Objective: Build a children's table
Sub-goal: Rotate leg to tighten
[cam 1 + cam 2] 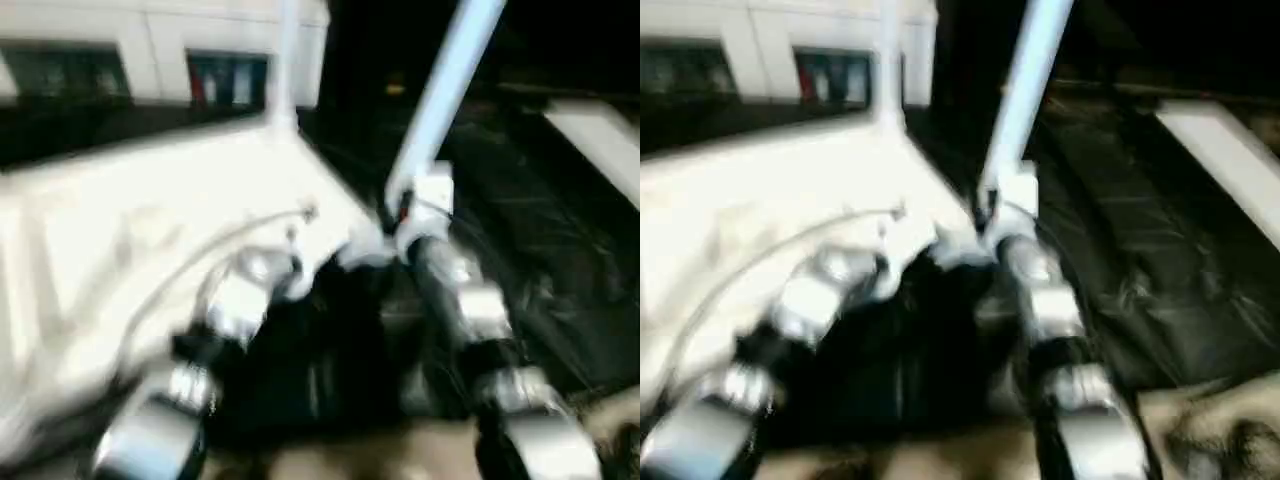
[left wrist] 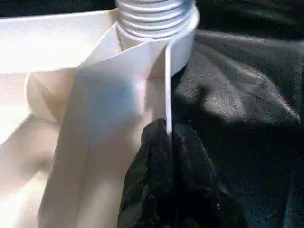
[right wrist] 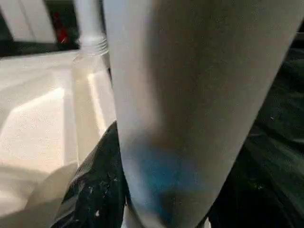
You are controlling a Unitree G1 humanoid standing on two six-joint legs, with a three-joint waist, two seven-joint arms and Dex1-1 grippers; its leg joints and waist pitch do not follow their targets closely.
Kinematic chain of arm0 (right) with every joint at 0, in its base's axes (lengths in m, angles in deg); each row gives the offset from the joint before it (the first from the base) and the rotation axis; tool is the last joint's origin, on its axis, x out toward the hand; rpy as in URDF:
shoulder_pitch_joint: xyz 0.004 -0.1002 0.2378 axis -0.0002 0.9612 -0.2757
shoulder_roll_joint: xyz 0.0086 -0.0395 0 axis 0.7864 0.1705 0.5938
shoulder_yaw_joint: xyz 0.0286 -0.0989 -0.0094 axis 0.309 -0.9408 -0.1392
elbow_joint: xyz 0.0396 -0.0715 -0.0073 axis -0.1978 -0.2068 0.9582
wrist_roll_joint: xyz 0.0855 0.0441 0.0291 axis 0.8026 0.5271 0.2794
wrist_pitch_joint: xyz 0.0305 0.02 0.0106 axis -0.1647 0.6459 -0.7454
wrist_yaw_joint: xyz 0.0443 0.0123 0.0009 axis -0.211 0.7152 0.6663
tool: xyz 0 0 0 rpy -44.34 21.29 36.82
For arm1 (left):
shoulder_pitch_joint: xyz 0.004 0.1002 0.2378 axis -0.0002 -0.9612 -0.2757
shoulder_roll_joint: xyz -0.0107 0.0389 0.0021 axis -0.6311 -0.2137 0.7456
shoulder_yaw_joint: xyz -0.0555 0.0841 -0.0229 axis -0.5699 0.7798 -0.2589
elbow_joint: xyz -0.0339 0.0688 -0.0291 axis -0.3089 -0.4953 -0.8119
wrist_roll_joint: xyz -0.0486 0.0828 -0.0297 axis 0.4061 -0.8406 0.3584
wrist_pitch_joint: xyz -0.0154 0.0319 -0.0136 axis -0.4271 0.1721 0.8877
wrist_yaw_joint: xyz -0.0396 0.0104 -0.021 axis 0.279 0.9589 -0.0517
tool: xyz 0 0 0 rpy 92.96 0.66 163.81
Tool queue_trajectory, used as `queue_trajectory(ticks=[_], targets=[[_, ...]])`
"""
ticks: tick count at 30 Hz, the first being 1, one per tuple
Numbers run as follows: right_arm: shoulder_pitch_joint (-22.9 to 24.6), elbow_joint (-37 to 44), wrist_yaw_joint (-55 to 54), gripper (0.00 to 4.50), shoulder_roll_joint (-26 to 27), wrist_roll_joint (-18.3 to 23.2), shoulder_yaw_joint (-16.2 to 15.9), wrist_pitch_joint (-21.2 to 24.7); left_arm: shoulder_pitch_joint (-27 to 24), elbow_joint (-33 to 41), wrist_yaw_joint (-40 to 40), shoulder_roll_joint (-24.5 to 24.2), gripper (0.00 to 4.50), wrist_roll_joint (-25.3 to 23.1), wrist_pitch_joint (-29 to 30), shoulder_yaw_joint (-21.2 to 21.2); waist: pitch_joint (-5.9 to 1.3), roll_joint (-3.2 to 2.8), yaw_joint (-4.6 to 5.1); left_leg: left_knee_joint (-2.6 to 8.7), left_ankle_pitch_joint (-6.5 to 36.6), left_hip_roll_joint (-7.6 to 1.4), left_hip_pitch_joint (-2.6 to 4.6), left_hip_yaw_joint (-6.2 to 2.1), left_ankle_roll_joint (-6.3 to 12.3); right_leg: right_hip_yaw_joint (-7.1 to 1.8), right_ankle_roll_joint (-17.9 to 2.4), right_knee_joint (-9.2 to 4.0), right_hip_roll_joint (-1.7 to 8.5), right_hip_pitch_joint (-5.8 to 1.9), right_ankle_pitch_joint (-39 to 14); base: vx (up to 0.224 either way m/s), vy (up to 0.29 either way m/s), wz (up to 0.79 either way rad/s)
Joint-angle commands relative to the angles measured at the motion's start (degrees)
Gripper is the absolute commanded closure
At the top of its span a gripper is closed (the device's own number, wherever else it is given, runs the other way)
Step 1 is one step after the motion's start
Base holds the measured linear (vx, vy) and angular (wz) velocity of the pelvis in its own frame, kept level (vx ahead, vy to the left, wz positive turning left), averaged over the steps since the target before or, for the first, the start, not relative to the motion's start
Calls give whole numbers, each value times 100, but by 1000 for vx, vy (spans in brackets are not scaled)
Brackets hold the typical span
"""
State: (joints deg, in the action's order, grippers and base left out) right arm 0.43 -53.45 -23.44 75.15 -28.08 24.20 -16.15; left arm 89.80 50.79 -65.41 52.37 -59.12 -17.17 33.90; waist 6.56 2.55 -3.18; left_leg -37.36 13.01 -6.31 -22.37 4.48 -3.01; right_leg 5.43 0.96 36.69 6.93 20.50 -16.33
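We see the white table top (image 1: 150, 230) lying underside up on a black sheet (image 1: 560, 270), and we place everything else from it. Its near corner points toward us, between our two silver forearms.

At that near corner a leg (image 1: 445, 90) rises tilted, leaning away from the top toward our right. Our right gripper (image 1: 405, 215) is at the foot of this leg, right by the corner socket. In the right wrist view the leg (image 3: 190, 104) passes close in front of the camera, and one black finger (image 3: 97, 185) lies against its side; we cannot tell how the jaws stand.

At the far corner of the top a second leg (image 1: 285, 60) stands upright in its socket. The right wrist view shows it (image 3: 90, 23) with its ribbed collar seated at the top's edge.

Our left gripper (image 2: 168, 142) is at the near edge of the top. In the left wrist view its two black fingers (image 2: 152, 161) are pressed together on a thin upright white rib (image 2: 167, 85) of the top, pinching it. Just beyond the rib is a threaded socket (image 2: 154, 16).

Behind the top stands a white cabinet (image 1: 150, 50) with glass doors. A pale strip (image 1: 600, 140) lies on the sheet well to the right of the top.
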Motion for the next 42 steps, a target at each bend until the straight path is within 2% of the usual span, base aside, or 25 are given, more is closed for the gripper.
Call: queue_trajectory(ticks=[1, 2, 3, 4, 5, 6, 8, 9, 12, 13, 14, 16, 19, 21, 26, 28, 29, 32, 33, 34, 36, 37, 39, 41, 42], targets=[[404, -759, 57, 266, 256, 12, -223, 610, -63, -158, 64, 76, 450, -47, -64, 183, -52, -90, 162, 862, 2310, -732, 159, -340, -809, -267, -944, -599, 134, 137, -2606, -103, 111, 2], [367, -824, 50, 266, 280, 0, -195, 596, -66, -163, 57, 46, 450, -71, -57, 180, -144, -160, 265, 1002, 3591, -698, 234, -371, -927, -305, -874, -504, 90, 109, -1693, -67, 20, 14], [325, -899, 39, 266, 303, -19, -165, 582, -73, -161, 41, -46, 450, -126, -93, 200, -198, -141, 328, 1022, 3292, -667, 267, -274, -765, -348, -995, -549, 155, 99, -793, -67, 20, 14], [319, -911, 40, 266, 307, -18, -159, 583, -78, -157, 33, -71, 450, -125, -93, 196, -190, -136, 334, 1045, 2979, -649, 209, -234, -655, -373, -1048, -583, 196, 48, -523, 0, 0, 0], [299, -951, 39, 266, 313, -14, -145, 576, -71, -171, 41, -95, 450, -114, -94, 192, -179, -84, 322, 1058, 2428, -632, 155, -141, -428, -426, -1087, -659, 272, -3, -338, 0, 0, 0], [275, -998, 39, 266, 310, -11, -126, 562, -48, -201, 52, -129, 450, -108, -109, 194, -162, -39, 314, 1054, 2183, -643, 138, -72, -211, -469, -1111, -717, 329, -8, -656, 0, 0, 0], [266, -1014, 41, 266, 310, -13, -114, 559, -33, -221, 60, -139, 450, -104, -121, 196, -155, -7, 303, 1034, 2135, -658, 140, 21, -48, -523, -1104, -810, 395, 36, -1563, 0, 0, 0], [261, -1022, 42, 266, 312, -16, -104, 560, -25, -234, 61, -143, 450, -101, -131, 194, -177, -7, 277, 1027, 1924, -680, 153, 86, 1, -541, -1088, -844, 405, 51, -1780, 0, 0, 0], [221, -1074, 66, 266, 314, -17, -78, 563, 18, -280, 45, -181, 450, -115, -250, 193, -190, 9, 234, 1041, 1375, -709, 184, 211, 118, -552, -1106, -847, 366, 74, -1456, 7, -60, 7], [211, -1078, 72, 266, 311, -19, -75, 568, 26, -283, 35, -191, 450, -115, -263, 190, -179, 1, 208, 1064, 1437, -721, 208, 269, 116, -549, -1112, -865, 363, 84, -1520, -5, -50, 4], [187, -1107, 77, 266, 313, -35, -58, 562, 31, -278, 18, -206, 450, -110, -276, 200, -167, 26, 203, 1097, 1669, -706, 188, 291, 55, -540, -995, -887, 346, 77, -1900, 0, 0, 0], [156, -1143, 94, 266, 305, -52, -57, 554, 30, -262, -20, -229, 450, -105, -299, 222, -167, 11, 178, 1140, 1880, -729, 181, 257, -98, -537, -769, -917, 352, 93, -2446, 0, 0, 0], [84, -1217, 201, 266, 271, -79, -92, 602, -8, -197, -199, -293, 450, -67, -446, 304, -172, 0, 161, 1153, 1982, -736, 214, 263, -202, -544, -681, -930, 328, 146, -2429, 0, 0, 0], [50, -1242, 362, 266, 224, -126, -178, 685, -51, -114, -338, -318, 450, -21, -492, 342, -173, 15, 172, 1169, 1991, -737, 185, 262, -225, -534, -678, -917, 316, 130, -2329, 0, 0, 0], [-14, -1254, 1034, 266, 83, -219, -468, 1026, -172, 159, -821, -506, 450, 64, -714, 474, -181, 5, 169, 1165, 1724, -739, 167, 311, -161, -534, -840, -862, 286, 111, -1725, 0, 0, 0], [7, -1147, 1486, 266, -51, -254, -670, 1245, -270, 402, -1212, -713, 450, 142, -758, 560, -213, 7, 164, 1157, 1510, -742, 133, 310, -79, -527, -904, -820, 289, 57, -1443, 0, 0, 0], [19, -1089, 1639, 266, -114, -269, -743, 1316, -310, 504, -1369, -804, 450, 177, -769, 588, -211, 5, 177, 1161, 1196, -744, 93, 316, 3, -506, -976, -772, 258, 14, -989, 0, 0, 0], [53, -952, 2308, 266, -411, -351, -1018, 1436, -495, 934, -2118, -1257, 450, 382, -958, 700, -198, -3, 184, 1157, 1515, -744, 132, 347, -20, -514, -1048, -812, 261, 46, -1358, 21, -12, -3], [89, -858, 2695, 266, -587, -359, -1136, 1512, -618, 1211, -2557, -1536, 450, 554, -1011, 724, -218, 3, 187, 1134, 1289, -746, 130, 367, 25, -526, -1099, -784, 256, 33, -1051, 62, -35, -8], [89, -858, 2695, 266, -587, -359, -1136, 1512, -618, 1211, -2557, -1536, 450, 554, -1011, 724, -233, 1, 178, 1124, 1136, -748, 128, 372, 56, -520, -1143, -758, 254, 9, -822, 68, -45, -5], [139, -728, 3140, 266, -821, -340, -1206, 1599, -758, 1487, -3005, -1897, 450, 734, -1117, 663, -243, -36, 206, 1070, 530, -755, 148, 429, 221, -516, -1397, -662, 204, -5, 181, 71, -50, -5], [167, -670, 3328, 266, -913, -345, -1233, 1591, -786, 1522, -3065, -2016, 450, 749, -1116, 615, -256, -40, 196, 1051, 362, -750, 146, 433, 233, -505, -1453, -629, 189, -32, 437, 71, -47, -5], [192, -640, 3443, 266, -991, -369, -1254, 1592, -796, 1492, -3090, -2125, 450, 741, -1141, 558, -286, -37, 192, 960, -310, -725, 214, 496, 376, -505, -1695, -525, 132, -50, 1592, 82, -36, -3], [211, -629, 3504, 266, -1044, -396, -1274, 1591, -802, 1457, -3081, -2214, 450, 722, -1155, 518, -276, -45, 190, 954, -454, -729, 225, 505, 429, -501, -1803, -500, 120, -65, 1913, 38, -13, -1], [219, -630, 3477, 266, -1047, -404, -1269, 1590, -807, 1457, -3060, -2235, 450, 713, -1136, 508, -265, -35, 187, 964, -319, -742, 242, 518, 398, -506, -1835, -516, 120, -60, 1776, 0, 0, 0]])
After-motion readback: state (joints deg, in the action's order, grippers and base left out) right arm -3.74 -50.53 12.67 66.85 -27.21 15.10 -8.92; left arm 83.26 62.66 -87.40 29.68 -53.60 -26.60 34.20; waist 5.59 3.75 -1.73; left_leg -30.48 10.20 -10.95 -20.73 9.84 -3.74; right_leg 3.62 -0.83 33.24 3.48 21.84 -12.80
